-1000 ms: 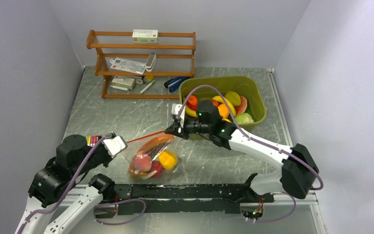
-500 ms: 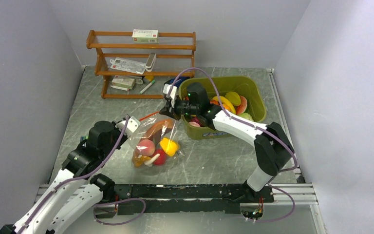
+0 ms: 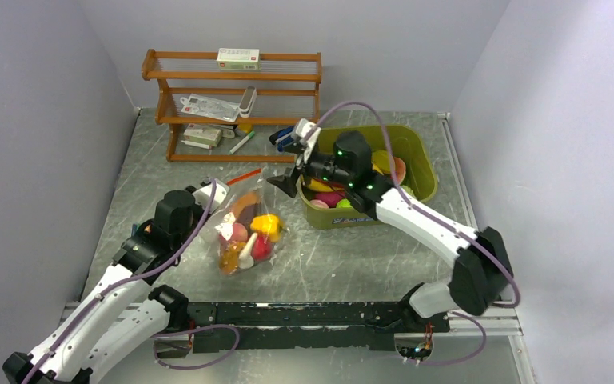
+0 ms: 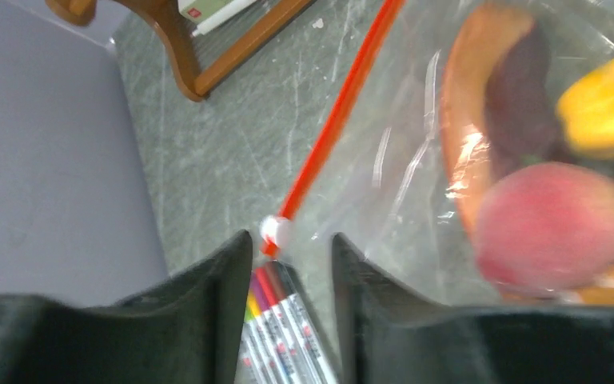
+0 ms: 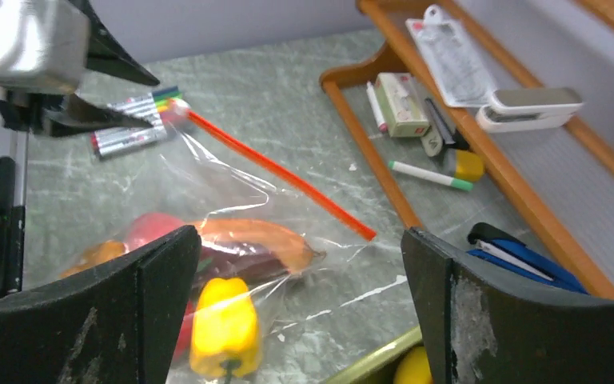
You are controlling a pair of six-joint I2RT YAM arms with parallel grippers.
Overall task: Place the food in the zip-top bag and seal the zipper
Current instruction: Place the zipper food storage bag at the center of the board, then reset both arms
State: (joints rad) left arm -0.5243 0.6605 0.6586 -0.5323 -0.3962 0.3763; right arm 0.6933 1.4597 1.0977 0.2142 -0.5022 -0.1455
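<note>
The clear zip-top bag (image 3: 244,232) lies on the table with food inside: a yellow pepper (image 5: 222,324), a pink peach (image 4: 556,224) and other pieces. Its red-orange zipper (image 3: 245,176) runs straight along the far side. In the left wrist view the zipper's (image 4: 340,120) white end sits just ahead of my left gripper (image 4: 288,238), whose jaws stand slightly apart and hold nothing. My right gripper (image 5: 300,240) hangs wide open above the bag's right corner, holding nothing. More food (image 3: 332,196) fills the tub.
The olive-green tub (image 3: 416,152) stands right of the bag, under the right arm. A wooden rack (image 3: 232,104) with packets and pens is at the back. Marker pens (image 4: 288,344) lie under the left gripper. A blue item (image 5: 520,256) lies by the rack.
The right gripper has opened, let go of the zipper's end and drawn back toward the tub. The left jaws have parted a little. The bag has shifted away.
</note>
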